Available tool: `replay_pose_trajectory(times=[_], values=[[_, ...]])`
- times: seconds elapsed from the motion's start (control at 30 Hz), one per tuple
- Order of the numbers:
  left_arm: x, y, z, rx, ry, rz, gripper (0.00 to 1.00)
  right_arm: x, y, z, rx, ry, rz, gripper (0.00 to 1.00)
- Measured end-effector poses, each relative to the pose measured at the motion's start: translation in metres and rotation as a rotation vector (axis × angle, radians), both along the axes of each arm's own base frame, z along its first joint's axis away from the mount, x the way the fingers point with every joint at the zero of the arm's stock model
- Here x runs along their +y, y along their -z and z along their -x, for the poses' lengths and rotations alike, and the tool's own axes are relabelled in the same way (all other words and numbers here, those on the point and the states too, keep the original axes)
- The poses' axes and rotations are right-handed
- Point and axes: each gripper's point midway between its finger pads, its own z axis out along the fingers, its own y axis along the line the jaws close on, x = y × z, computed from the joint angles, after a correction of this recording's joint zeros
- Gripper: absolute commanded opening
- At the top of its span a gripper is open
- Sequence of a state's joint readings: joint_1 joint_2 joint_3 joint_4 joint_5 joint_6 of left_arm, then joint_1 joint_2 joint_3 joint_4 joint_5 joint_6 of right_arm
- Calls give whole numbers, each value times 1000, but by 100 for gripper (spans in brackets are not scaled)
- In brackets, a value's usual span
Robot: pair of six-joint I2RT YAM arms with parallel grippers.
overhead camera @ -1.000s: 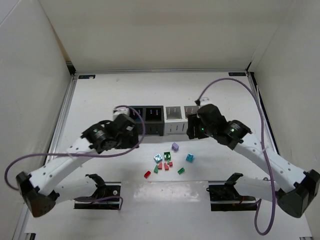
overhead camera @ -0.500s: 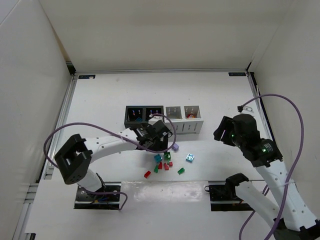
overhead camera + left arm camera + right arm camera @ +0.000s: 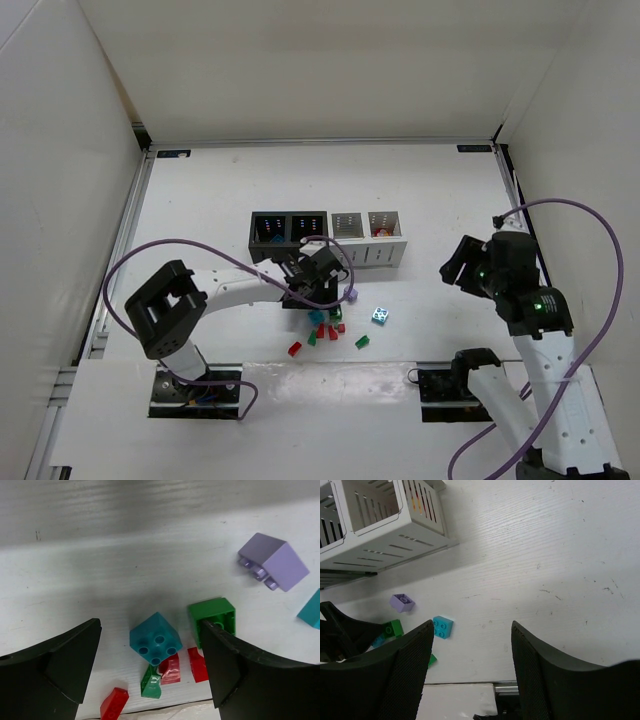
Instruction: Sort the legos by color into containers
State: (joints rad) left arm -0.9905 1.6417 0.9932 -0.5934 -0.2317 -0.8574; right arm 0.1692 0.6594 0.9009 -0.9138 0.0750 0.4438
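Several legos lie in a loose pile in front of the containers. My left gripper (image 3: 320,298) hangs open and empty just over the pile. In the left wrist view its gripper (image 3: 151,626) straddles a teal brick (image 3: 155,638), with a green brick (image 3: 212,617) by the right finger. Small red (image 3: 170,669) and green (image 3: 151,682) pieces lie below, and a lilac brick (image 3: 272,561) lies at the upper right. My right gripper (image 3: 457,262) is open, empty and raised off to the right. The black bins (image 3: 288,232) and white bins (image 3: 368,236) stand behind the pile.
A light blue brick (image 3: 380,315) lies apart, right of the pile, and also shows in the right wrist view (image 3: 442,626). Something red shows in the rightmost white bin (image 3: 381,231). White walls enclose the table. Purple cables loop from both arms.
My left gripper moved from beside the black bins down over the lego pile. My right gripper pulled away from the white bins to the right side.
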Motion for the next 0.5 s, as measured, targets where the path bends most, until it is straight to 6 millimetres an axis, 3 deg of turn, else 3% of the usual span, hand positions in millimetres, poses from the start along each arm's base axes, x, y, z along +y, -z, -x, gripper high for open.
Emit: replay_pose_trajectory(times=[0.5], values=[[5,10,17,43,-94,-5,81,6,5,3,27,-68,-21,66]])
